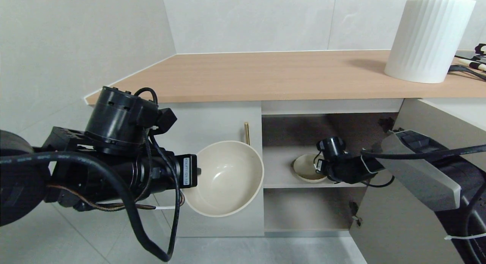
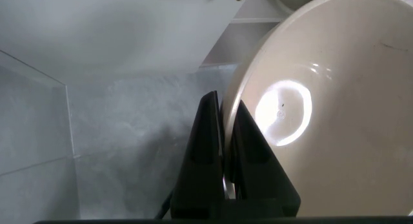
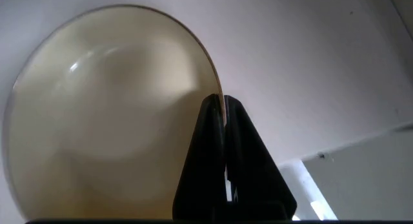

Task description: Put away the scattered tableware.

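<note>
the left end effector (image 2: 222, 114) is closed tight on the rim of a large cream bowl (image 1: 228, 180), held in the air before the shut cabinet door (image 1: 212, 119). the right end effector (image 3: 224, 108) pinches the rim of a small cream dish (image 1: 303, 168) on the open cabinet's shelf (image 1: 277, 174).

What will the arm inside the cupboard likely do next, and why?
Probably open the right gripper and let go: the small bowl it clamps by the rim seems to sit on the cabinet shelf already. The left gripper holds a large bowl outside.
</note>
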Available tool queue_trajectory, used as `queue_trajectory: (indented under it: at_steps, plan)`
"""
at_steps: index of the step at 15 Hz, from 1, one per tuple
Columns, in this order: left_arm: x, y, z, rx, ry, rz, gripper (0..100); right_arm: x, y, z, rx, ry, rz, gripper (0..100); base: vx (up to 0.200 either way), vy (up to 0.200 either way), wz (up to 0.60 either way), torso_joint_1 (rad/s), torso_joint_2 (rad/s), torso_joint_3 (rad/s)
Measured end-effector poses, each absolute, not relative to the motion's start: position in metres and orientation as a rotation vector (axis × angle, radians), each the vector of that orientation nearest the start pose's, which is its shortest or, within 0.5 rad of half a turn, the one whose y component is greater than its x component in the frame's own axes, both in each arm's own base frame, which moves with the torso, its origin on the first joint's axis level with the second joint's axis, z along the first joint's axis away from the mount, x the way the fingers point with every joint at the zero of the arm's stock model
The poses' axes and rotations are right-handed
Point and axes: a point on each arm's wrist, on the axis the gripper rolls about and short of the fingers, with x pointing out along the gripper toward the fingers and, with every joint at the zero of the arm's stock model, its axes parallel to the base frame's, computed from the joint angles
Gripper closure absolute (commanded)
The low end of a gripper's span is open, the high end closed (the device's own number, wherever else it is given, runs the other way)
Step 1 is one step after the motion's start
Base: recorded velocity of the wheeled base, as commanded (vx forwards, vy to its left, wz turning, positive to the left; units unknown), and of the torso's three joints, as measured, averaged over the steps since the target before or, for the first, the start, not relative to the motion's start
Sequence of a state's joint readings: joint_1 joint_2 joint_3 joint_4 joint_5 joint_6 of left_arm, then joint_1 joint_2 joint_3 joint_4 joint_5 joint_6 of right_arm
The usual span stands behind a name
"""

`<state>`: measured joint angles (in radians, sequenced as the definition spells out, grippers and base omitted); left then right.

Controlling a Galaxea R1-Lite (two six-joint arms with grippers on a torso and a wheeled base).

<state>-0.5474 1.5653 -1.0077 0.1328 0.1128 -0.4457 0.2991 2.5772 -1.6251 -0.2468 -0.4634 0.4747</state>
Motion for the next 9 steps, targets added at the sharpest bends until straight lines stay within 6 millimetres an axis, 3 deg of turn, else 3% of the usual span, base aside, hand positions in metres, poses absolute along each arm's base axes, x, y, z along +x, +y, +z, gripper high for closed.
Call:
queue_trajectory:
  at_steps: [4,9]
  plan:
    - [0.228,-0.136,0.206,-0.197,0.735,-0.261,100,0.487,0.129,-0.012,0.206,0.58,-0.323,100,0.0,0.0,0.0,0.0,0.0,0.0]
    - [0.229,-0.137,0.204,-0.195,0.74,-0.259,100,0.489,0.132,-0.015,0.207,0.578,-0.318,100,0.0,0.0,0.0,0.0,0.0,0.0]
